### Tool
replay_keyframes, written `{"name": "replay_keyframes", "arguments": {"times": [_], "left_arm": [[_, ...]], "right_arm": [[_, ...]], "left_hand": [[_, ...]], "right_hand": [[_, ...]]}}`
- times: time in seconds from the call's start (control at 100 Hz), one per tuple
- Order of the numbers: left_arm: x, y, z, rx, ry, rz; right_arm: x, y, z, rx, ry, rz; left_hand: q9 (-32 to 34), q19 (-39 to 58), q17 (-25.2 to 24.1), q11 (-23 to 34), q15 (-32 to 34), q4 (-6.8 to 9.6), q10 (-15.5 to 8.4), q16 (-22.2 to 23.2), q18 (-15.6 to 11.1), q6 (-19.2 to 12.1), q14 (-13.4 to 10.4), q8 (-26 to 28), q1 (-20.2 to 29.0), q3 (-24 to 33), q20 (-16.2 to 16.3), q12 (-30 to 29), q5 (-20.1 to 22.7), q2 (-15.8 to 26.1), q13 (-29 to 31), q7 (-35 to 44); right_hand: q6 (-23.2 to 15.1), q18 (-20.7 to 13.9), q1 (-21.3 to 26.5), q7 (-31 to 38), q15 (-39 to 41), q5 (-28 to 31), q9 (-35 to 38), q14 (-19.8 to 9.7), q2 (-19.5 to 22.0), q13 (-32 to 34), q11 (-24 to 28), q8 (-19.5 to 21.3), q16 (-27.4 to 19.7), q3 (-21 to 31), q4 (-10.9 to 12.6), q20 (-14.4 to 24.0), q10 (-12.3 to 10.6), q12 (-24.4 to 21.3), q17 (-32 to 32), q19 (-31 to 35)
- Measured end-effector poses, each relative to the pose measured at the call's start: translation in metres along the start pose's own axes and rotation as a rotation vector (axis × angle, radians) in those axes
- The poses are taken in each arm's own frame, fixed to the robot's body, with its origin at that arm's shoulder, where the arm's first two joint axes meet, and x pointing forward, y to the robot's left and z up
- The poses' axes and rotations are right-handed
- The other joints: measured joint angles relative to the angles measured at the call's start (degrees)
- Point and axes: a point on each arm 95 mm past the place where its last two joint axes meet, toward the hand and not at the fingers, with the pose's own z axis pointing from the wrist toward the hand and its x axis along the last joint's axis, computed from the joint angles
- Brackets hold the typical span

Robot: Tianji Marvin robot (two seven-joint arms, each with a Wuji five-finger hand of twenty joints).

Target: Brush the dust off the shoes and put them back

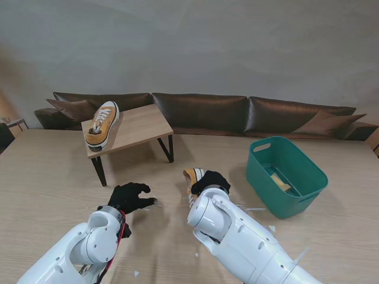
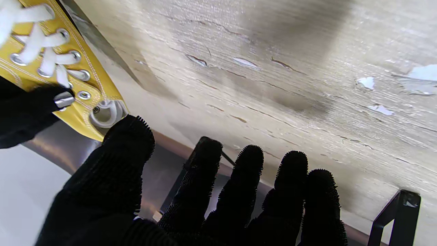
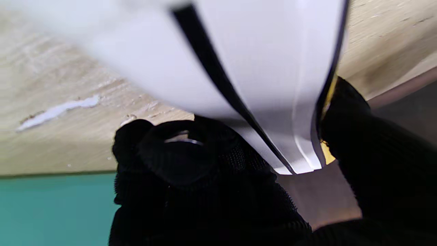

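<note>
Shoes come in a yellow pair with white laces and soles: one [image 1: 193,177] is gripped in the right hand [image 1: 209,179] just over the desk [image 1: 47,171], near the middle and close to me, its white sole with a black stripe filling the right wrist view [image 3: 259,68] while the black-gloved fingers [image 3: 177,153] curl round it. The other shoe [image 1: 102,123] stands on its sole on the stool [image 1: 142,125] — a small wooden one with black legs, standing on the desk farther from me and to the left. The left hand [image 1: 130,196] hovers just left of the held shoe, apart from it, fingers [image 2: 245,177] spread and holding nothing; its wrist view catches the held shoe's eyelets and laces [image 2: 51,58] at one corner. White flecks [image 1: 256,209] lie scattered on the desk around both hands. To the right sits a green bin [image 1: 286,175] with something pale inside — too small to make out. A brown sofa [image 1: 201,112] runs along the desk's far edge.
</note>
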Motion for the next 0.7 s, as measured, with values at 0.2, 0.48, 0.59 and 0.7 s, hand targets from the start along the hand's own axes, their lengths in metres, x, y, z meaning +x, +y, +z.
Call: {"name": "replay_keyframes", "arguments": {"times": [0.2,0.48,0.59,0.7], "left_arm": [[-0.003,-0.002,0.015,0.017,0.028,-0.001],[0.003,-0.023,0.039,0.021,0.126,0.065],[0.007,-0.031,0.046,0.000,0.155,0.094],[0.011,-0.037,0.050,-0.012,0.188,0.082]], "right_arm": [[-0.003,0.003,-0.012,0.028,0.100,0.106],[-0.022,0.017,-0.029,0.058,0.206,0.167],[-0.030,0.019,-0.035,0.092,0.253,0.186],[-0.037,0.020,-0.040,0.106,0.291,0.215]], "left_hand": [[-1.5,0.0,0.0,-0.5,0.0,0.00,0.4,0.0,0.1,-2.0,0.1,-0.7,0.0,1.3,0.2,0.0,-2.0,0.0,-0.1,-0.6],[-6.0,-0.1,-0.1,-1.3,-0.6,0.00,0.2,0.0,0.1,-4.7,0.1,-3.6,-0.1,4.6,0.8,-0.2,-7.5,-0.9,-1.8,-3.2],[-8.7,-0.1,-0.8,-1.7,-1.4,0.00,-0.3,0.0,0.1,-4.7,-0.1,-4.5,-1.3,5.4,0.8,-0.7,-9.5,-1.3,-4.0,-4.0],[-10.3,-1.6,-1.6,-2.8,-2.2,0.17,-0.7,-0.3,0.1,-4.7,-0.5,-5.5,-3.1,6.0,0.7,-1.1,-10.7,-3.1,-4.5,-4.5]], "right_hand": [[0.0,0.0,0.8,0.0,0.0,0.0,0.0,0.4,0.0,0.0,-1.3,0.9,0.1,0.0,0.0,0.1,0.5,-0.1,0.0,0.0],[0.0,0.5,1.4,0.2,0.0,0.0,0.0,0.8,0.0,0.0,-1.3,0.9,0.1,0.0,0.0,1.4,0.8,-0.1,-0.1,0.0],[0.0,0.6,1.4,0.2,0.0,0.0,0.0,0.9,0.0,0.0,-1.3,0.9,0.1,0.0,0.0,1.5,0.9,-0.1,-0.1,0.0],[0.0,1.3,1.6,0.2,0.0,0.0,0.0,1.2,0.0,0.0,-1.3,1.0,0.1,0.0,0.0,1.5,1.1,-0.1,-0.1,0.0]]}}
